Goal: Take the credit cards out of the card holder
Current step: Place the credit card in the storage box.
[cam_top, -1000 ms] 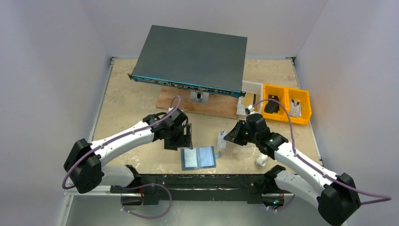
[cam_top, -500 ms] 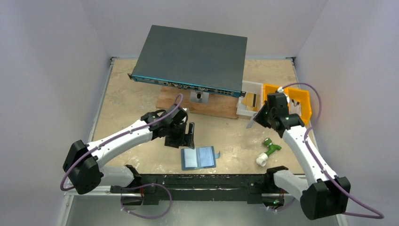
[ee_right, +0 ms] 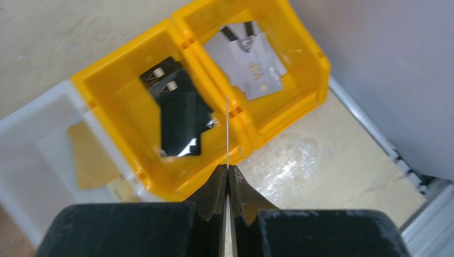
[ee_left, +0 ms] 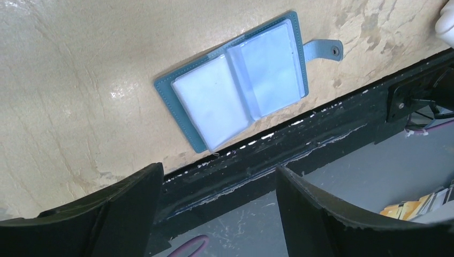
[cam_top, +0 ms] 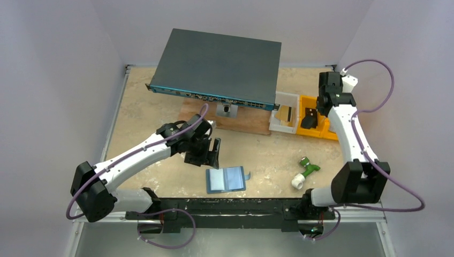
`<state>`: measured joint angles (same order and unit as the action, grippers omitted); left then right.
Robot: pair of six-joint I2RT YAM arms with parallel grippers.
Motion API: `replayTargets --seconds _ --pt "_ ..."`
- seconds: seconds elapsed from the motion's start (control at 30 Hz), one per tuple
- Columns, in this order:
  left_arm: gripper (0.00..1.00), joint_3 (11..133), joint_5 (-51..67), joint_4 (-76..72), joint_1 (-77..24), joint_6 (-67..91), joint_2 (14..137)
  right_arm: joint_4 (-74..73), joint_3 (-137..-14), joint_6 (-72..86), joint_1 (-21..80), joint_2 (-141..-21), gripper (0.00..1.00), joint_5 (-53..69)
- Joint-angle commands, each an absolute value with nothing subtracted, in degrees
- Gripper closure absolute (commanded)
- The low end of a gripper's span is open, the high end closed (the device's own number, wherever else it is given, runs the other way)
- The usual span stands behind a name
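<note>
— Card holder (cam_top: 226, 179)?
— Lying open and flat on the table (cam_top: 150, 112), close to the near edge, a little left of middle. Blue cover, two pale clear sleeves (ee_left: 209, 104) facing up, a strap (ee_left: 324, 49) with a snap sticking out to the right. Touched by nothing.
— Left gripper (ee_left: 218, 171)?
— Hanging just beyond the card holder on its far-left side, apart from it. Fingers (ee_left: 118, 214) spread wide, nothing between them.
— And the right gripper (ee_right: 227, 174)?
— Out at the far right, above the yellow bin (ee_right: 284, 118). Fingers (ee_right: 211, 195) pressed together on a thin card (ee_right: 227, 134), seen edge-on from the wrist as a pale sliver sticking out past the tips, lined up over the wall between the bin's two compartments. Face of it impossible to read.
— Anything in the bin?
— A grey card (ee_right: 251, 67) lying flat in the right compartment, a black object (ee_right: 179, 115) in the left one. Just beside the bin, to the left, a white tray (ee_right: 32, 110) with a tan card (ee_right: 91, 155) inside.
— More cards in the sleeves?
— Cannot tell — only pale and cloudy from the left wrist view.
— Elsewhere?
— A green and white pipe fitting (cam_top: 304, 172) on the table, right of the card holder and well apart from it. A large grey box (cam_top: 219, 64) at the far side, above a wooden board (cam_top: 246, 122).
</note>
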<state>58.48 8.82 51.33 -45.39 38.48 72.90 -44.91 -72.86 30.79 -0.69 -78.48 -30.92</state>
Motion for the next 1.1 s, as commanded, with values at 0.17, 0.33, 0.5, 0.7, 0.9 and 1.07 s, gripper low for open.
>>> replayTargets --seconds 0.17,0.33,0.5,0.7,0.9,1.07 --pt "0.23 63.42 9.42 55.38 -44.57 35.56 73.11 -44.43 -81.31 23.79 -6.98 -91.23 1.00 -45.89" --pt "0.24 63.63 9.74 55.70 -44.56 35.50 74.58 -41.71 -83.76 22.15 -8.82 -97.23 1.00 -47.97" --pt "0.24 63.76 9.71 55.34 -44.47 35.98 75.97 -40.86 -87.44 21.90 -9.43 -103.21 1.00 -45.99" --pt "0.23 63.73 9.51 54.44 -44.47 37.24 76.61 -40.60 -90.79 22.30 -9.46 -108.45 1.00 -43.07" --pt "0.21 62.87 9.49 53.36 -44.30 38.23 76.74 -41.44 -92.73 22.41 -9.42 -110.97 0.69 -41.45" --pt "0.20 62.28 9.15 52.79 -44.06 38.84 76.27 -42.58 -94.20 22.70 -9.39 -110.15 0.41 -39.37"
